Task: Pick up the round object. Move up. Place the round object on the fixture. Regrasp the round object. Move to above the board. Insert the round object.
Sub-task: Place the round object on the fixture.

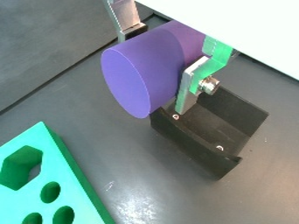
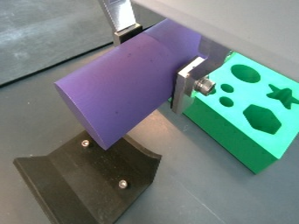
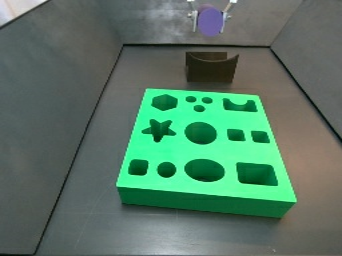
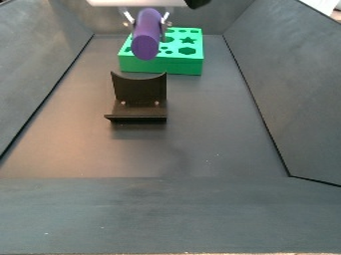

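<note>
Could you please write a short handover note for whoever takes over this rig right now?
Gripper: shut on the purple cylinder peg, holding it in the air above the fixture.
Fixture: on the dark floor, its notch empty.
Green board: lies beyond the fixture; none of its holes holds a piece.
Done: peg picked up and raised.
Left: set the peg in the fixture's notch, regrasp it, carry it over the board, insert it.

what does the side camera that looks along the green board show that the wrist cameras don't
Only the side view shows the whole board with every cut-out, and the claw hanging clear above the fixture.

Only the wrist views show the fixture's screws.

Both show the purple round object held above the fixture, not yet in its notch, with the board nearby.
</note>
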